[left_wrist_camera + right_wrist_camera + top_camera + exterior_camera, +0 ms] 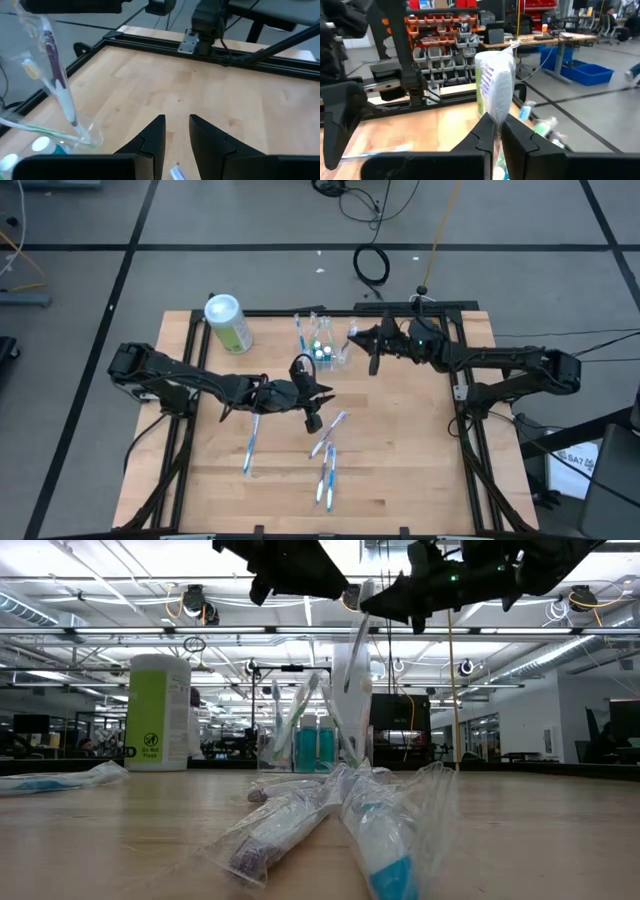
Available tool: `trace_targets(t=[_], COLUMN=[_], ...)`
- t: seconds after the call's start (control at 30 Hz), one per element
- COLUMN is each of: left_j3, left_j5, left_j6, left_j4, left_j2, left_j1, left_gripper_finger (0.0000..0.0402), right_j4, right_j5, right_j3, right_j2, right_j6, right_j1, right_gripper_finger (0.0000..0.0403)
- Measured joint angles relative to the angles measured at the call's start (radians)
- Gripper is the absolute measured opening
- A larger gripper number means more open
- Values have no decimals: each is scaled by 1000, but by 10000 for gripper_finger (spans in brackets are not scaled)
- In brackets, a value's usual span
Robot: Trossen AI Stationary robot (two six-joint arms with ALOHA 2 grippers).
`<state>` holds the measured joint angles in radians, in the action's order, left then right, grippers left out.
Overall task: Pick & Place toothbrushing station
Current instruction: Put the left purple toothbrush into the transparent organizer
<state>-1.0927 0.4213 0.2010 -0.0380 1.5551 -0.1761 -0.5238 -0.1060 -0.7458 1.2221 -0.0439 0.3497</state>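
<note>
Pale wood table, black-framed, grey floor around; clear station at twelve o'clock; right end effector clenches a wrapped, probably toothbrush, packet; left end effector released.

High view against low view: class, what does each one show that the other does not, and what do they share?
Only the high view shows the whole table, its black frame and cables on the floor.

Only the low view shows the room behind, with ceiling lights.

Both show the green canister, the clear toothbrush holder, the wrapped toothbrushes lying on the wood, and both arms.
</note>
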Motion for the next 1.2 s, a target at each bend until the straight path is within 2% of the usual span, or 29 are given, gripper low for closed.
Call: trace_targets(t=[0.17, 0.37, 0.67, 0.93, 1.2], left_j3=[0, 0, 0, 0, 0], left_j5=[0, 0, -1, -2, -3], left_j6=[-10, -10, -20, -17, -16], left_j4=[-1, -2, -10, -16, -17], left_j2=[0, 0, 0, 0, 0], left_j1=[28, 57, 83, 110, 111], left_gripper_finger=[93, 93, 93, 93, 93], right_j4=[71, 107, 99, 115, 111], right_j5=[-7, -64, -89, -146, -160], right_j3=[-43, -51, -59, -127, -127], right_j2=[18, 17, 17, 91, 155], right_j6=[8, 0, -8, -4, -3], right_j1=[59, 121, 184, 198, 199], right_gripper_finger=[9, 9, 9, 9, 9])
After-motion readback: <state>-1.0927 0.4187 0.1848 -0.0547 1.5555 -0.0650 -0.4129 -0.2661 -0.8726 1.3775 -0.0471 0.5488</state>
